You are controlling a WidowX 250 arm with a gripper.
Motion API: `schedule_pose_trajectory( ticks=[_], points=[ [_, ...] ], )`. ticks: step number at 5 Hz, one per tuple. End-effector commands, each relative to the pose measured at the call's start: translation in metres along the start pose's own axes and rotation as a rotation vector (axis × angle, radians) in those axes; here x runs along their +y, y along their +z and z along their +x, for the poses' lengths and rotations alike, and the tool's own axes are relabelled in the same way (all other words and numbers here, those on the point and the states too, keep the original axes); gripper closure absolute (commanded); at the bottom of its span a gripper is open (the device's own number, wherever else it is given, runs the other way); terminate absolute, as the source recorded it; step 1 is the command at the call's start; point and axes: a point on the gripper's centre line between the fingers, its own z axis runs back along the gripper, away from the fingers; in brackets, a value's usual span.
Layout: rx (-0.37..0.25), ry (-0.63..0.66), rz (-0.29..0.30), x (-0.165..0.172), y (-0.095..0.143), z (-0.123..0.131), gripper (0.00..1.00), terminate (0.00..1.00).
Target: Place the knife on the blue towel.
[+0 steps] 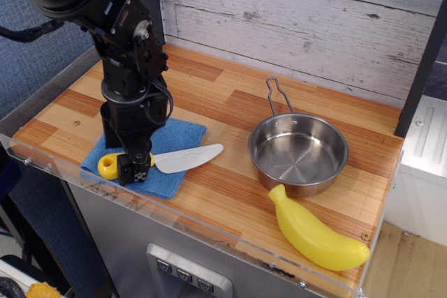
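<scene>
Observation view. The knife (157,162) lies with its yellow handle on the blue towel (174,137) and its pale blade reaching off the towel's right edge over the bare tabletop (230,102). The tool (134,169) stands directly over the handle, near the towel's front edge; its fingers straddle the handle, but whether they are spread or pressed onto it cannot be told, since the black finger bodies hide the contact.

Risks, as judged from this layout. If the fingers are not fully clear of the handle, a vertical lift may drag the knife upward or tip it sideways, so that it slides off the towel. The handle sits close to the front left of the towel, and the towel itself lies near the front lip of the tabletop; a sideways nudge could push the knife, or bunch the soft cloth, toward that edge. Because the blade's outer end is not supported by cloth, the blade could pivot on the smooth wood. The steel pan (299,151) and the banana (318,232) lie well apart to the right and pose no obstruction.
</scene>
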Motion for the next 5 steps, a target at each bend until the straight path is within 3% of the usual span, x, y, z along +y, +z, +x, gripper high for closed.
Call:
schedule_pose_trajectory(
  ticks=[1,3,5],
  points=[
    [-0.033,-0.011,0.019,0.004,0.016,-0.01,0.0,0.0],
    [-0.156,0.033,0.027,0.024,0.058,-0.008,0.0,0.0],
    [-0.276,0.13,0.067,0.053,0.113,-0.023,0.0,0.0]
  ],
)
